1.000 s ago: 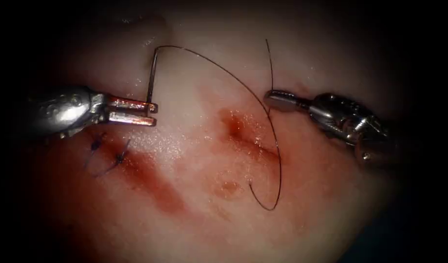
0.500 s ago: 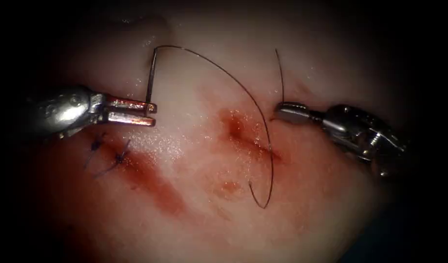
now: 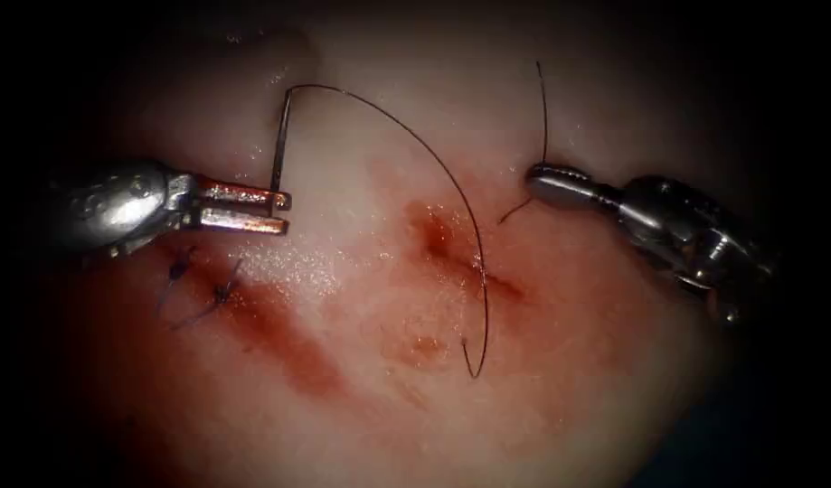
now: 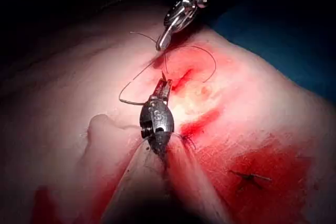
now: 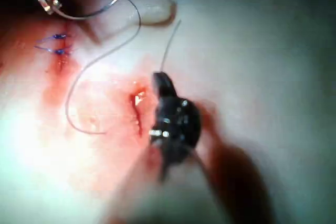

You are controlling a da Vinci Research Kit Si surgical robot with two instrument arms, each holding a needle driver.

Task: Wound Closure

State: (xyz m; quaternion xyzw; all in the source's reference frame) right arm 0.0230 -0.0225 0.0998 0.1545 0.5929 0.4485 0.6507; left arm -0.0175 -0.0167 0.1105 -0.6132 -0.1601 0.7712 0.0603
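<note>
Needle held left of the cut, thread held on the right.

The left end effector [image 3: 275, 208] clenches the thin curved steel needle [image 3: 279, 149] near its tip, clear of the pale pork tissue [image 3: 370, 108]; the right end effector [image 3: 546, 176] grips the fine dark thread [image 3: 433, 154] (likely to control slack), its loop crossing the red cut [image 3: 451, 248].

The only mark that can be read is on the left tool [image 4: 157, 121], seen from its own wrist camera: a single raised character on the dark round body just behind the jaws. It looks like an "S", though it may be a "5". Nothing else carries writing.
</note>
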